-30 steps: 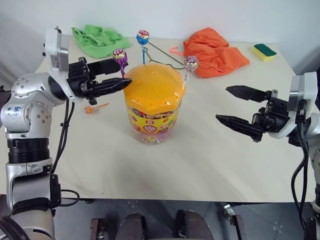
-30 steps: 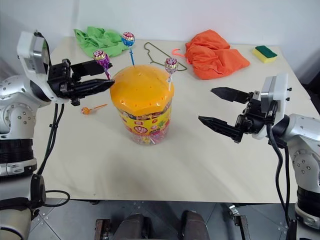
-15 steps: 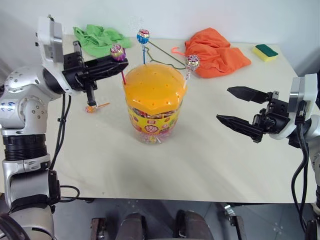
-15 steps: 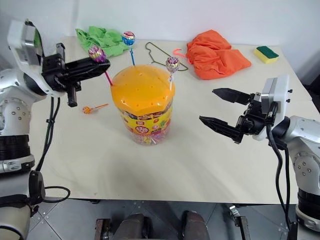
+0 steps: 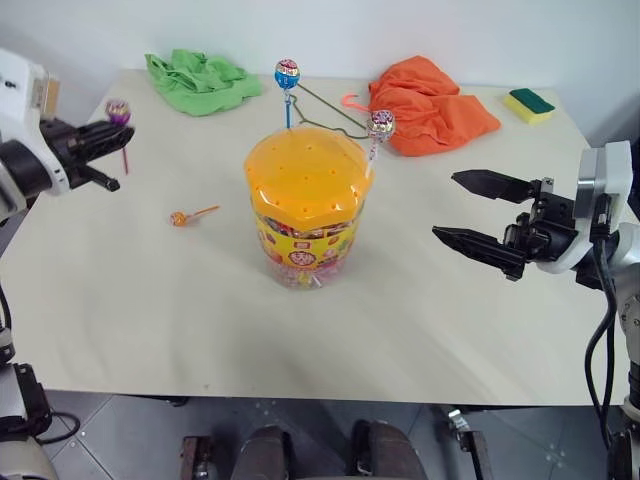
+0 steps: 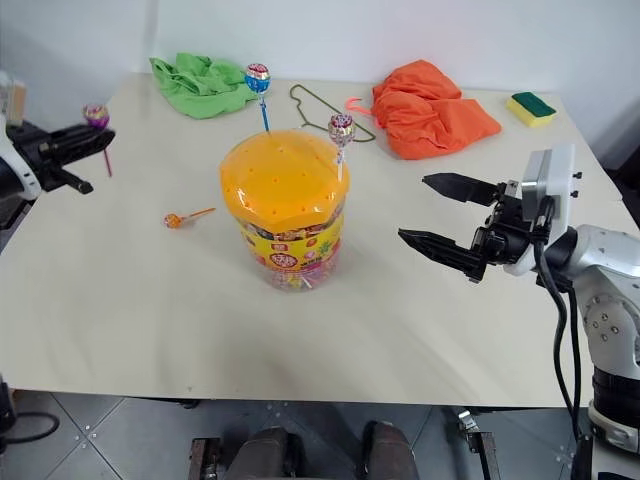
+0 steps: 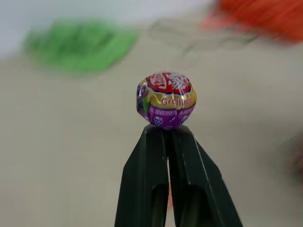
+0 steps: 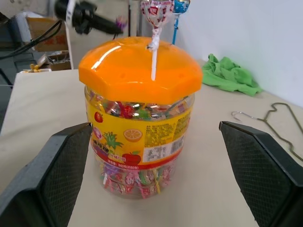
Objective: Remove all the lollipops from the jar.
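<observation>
The jar stands mid-table with its domed orange lid on. Two lollipops stick up from the lid: a blue one at the back and a silver-purple one at the right. An orange-red lollipop lies on the table to the jar's left. My left gripper is out over the table's far left, shut on the stick of a purple-pink lollipop, whose head sits just past the fingertips. My right gripper hangs open to the right of the jar, level with it and apart from it.
A green cloth lies at the back left, an orange cloth at the back right, a wire hanger between them. A yellow-green sponge sits at the far right corner.
My left gripper closed on the purple-pink lollipop's stick, pulled it out of the lid and carried it far to the left. The right arm has stayed put.
</observation>
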{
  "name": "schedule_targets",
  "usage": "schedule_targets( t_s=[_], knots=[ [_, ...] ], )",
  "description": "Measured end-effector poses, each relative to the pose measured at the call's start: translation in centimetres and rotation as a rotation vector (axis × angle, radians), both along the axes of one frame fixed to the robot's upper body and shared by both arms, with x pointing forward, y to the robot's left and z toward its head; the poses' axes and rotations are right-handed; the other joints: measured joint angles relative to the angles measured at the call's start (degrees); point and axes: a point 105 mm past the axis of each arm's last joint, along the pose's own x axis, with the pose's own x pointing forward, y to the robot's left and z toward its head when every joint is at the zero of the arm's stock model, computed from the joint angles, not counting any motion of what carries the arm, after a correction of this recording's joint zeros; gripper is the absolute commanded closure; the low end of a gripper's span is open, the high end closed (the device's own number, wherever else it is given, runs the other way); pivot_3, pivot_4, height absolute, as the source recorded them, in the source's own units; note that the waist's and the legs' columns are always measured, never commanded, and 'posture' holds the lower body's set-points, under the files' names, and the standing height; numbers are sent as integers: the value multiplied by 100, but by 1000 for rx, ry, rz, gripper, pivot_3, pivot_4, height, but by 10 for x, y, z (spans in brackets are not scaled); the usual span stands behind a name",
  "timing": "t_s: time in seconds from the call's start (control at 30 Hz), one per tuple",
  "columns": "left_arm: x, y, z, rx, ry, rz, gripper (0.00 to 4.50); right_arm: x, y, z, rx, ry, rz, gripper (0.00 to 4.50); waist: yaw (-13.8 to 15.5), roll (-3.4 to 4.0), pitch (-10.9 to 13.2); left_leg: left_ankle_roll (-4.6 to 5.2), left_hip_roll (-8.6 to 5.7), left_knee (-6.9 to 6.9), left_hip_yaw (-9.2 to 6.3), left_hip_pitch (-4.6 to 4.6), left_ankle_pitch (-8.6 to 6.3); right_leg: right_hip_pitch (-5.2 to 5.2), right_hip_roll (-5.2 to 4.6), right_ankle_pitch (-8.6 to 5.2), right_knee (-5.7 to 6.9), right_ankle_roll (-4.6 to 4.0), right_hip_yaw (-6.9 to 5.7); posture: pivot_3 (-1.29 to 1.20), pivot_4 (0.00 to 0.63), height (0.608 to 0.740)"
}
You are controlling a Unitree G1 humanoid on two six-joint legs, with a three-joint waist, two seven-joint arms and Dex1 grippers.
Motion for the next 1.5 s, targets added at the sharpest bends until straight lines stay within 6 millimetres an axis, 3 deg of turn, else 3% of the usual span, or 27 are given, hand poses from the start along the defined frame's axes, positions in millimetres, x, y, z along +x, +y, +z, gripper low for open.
schedule_targets(
  t_s=[0.1,0.17,0.33,0.73,0.87,1.1,1.23,1.4,1.5],
  knots=[
    [-12,35,-32,-15,181,219,4446,0,0,-1,7,11,22,0,9,0,0,0,0,-2,0,-3,0,-1,1,0,-1,0,-1,0,150,740],
    [-21,47,-45,-12,265,302,4446,-3,2,0,15,16,57,0,37,-1,0,0,0,-1,-1,-5,0,-1,0,0,-1,0,-2,0,150,740],
    [-37,63,-64,-2,392,413,4446,-11,6,1,16,14,131,0,32,-2,0,-2,0,0,1,-3,1,-1,1,0,0,0,0,0,150,740],
    [-67,101,-120,48,699,629,4446,-7,8,-1,12,12,111,0,15,-2,0,-2,0,-2,12,-1,1,-6,2,0,2,0,4,0,150,740],
    [-61,98,-115,15,679,600,3487,-6,9,-3,7,15,105,0,35,-4,-1,-2,-2,0,12,-2,1,-6,-1,0,4,0,4,0,150,740],
    [-60,89,-107,29,700,560,1285,-3,7,-5,-2,19,88,0,-10,-4,-1,-2,-2,-2,13,-1,1,-9,1,0,7,0,4,0,150,740],
    [-63,78,-77,79,657,512,38,-1,7,-1,-5,5,90,0,-30,-6,1,-2,-2,-3,15,0,1,-11,-1,0,6,0,10,0,150,740],
    [-58,49,-47,98,580,353,15,0,6,0,-7,-2,87,0,2,-8,1,-1,-1,-1,15,-4,0,-11,-2,0,6,0,12,0,150,740],
    [-42,6,-12,28,399,93,15,1,5,2,-10,-12,83,0,43,-8,2,-2,-1,3,11,-7,0,-11,-3,0,7,0,8,0,150,740]
  ],
)
